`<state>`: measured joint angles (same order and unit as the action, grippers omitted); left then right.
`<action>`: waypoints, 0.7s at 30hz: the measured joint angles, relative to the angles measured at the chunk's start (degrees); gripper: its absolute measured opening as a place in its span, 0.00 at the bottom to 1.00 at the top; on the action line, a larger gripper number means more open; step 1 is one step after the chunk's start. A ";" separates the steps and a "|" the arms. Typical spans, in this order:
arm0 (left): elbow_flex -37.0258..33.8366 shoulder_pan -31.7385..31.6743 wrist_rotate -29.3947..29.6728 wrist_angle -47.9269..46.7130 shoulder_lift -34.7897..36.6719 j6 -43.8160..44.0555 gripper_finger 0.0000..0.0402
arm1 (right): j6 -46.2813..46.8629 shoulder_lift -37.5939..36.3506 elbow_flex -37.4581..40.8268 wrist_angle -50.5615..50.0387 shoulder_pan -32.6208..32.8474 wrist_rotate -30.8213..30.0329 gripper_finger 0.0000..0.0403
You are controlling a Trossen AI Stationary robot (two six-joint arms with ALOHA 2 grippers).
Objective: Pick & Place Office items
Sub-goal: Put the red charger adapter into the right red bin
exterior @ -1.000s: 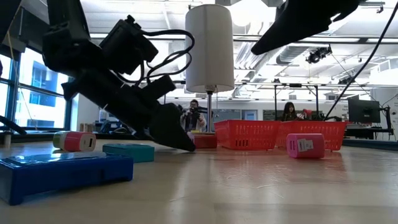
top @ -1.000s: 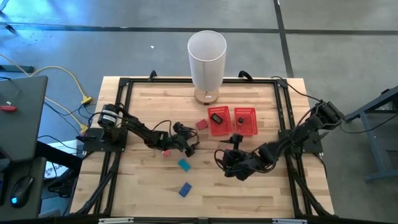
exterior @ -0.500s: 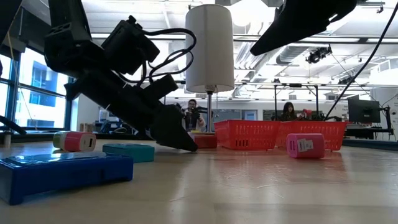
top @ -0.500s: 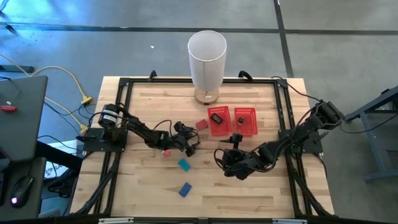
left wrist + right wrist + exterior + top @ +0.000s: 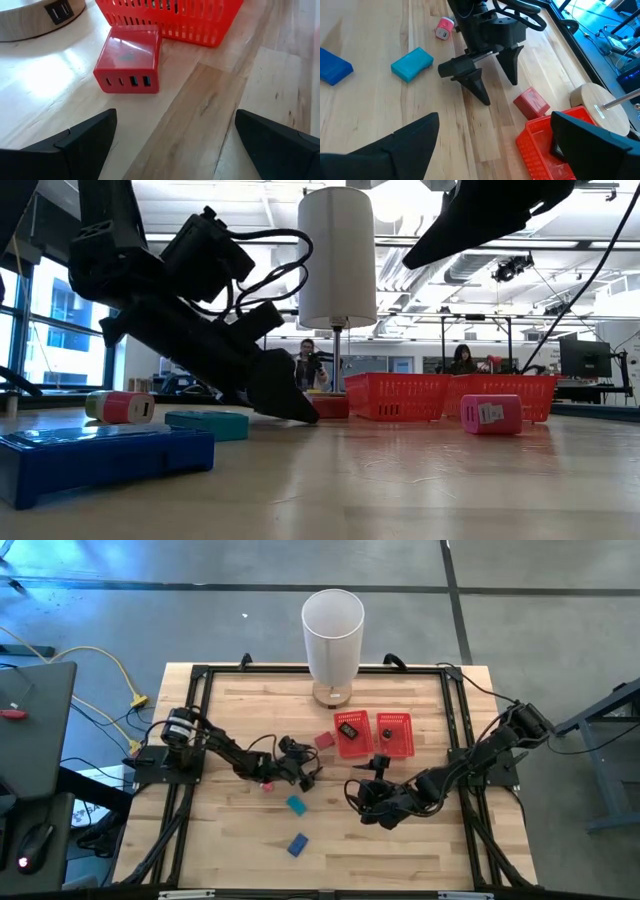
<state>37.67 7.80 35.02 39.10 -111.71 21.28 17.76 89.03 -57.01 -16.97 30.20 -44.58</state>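
The office items lie on the wooden table. A red charger block (image 5: 129,59) sits flat beside the red mesh tray (image 5: 170,17), also seen in the high view (image 5: 324,740). A teal piece (image 5: 296,804), a blue piece (image 5: 298,844) and a small pink piece (image 5: 267,784) lie nearer the front. The low view shows another pink piece (image 5: 490,413) standing in front of the tray. A black item (image 5: 349,726) lies in the tray's left compartment. My left gripper (image 5: 498,91) is open, low over the table, pointing at the red charger. My right gripper (image 5: 358,798) is open, right of the teal piece.
The tall white cylinder (image 5: 332,635) stands on a round wooden base (image 5: 30,17) at the table's far edge, just behind the tray and charger. A black frame (image 5: 200,675) borders the table. Bare wood lies toward the near edge.
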 joint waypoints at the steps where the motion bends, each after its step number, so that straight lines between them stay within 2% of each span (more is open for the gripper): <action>1: 0.00 -0.27 -0.01 -0.01 -0.01 0.00 0.99 | 0.00 0.00 0.00 0.00 0.00 0.00 0.92; 21: -0.02 -5.43 -0.45 0.43 -0.03 -0.68 0.99 | -0.02 0.00 0.02 -0.02 0.00 -0.01 0.92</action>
<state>37.65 2.37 34.57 39.53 -111.74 20.60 17.74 89.03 -56.99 -16.99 30.20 -44.58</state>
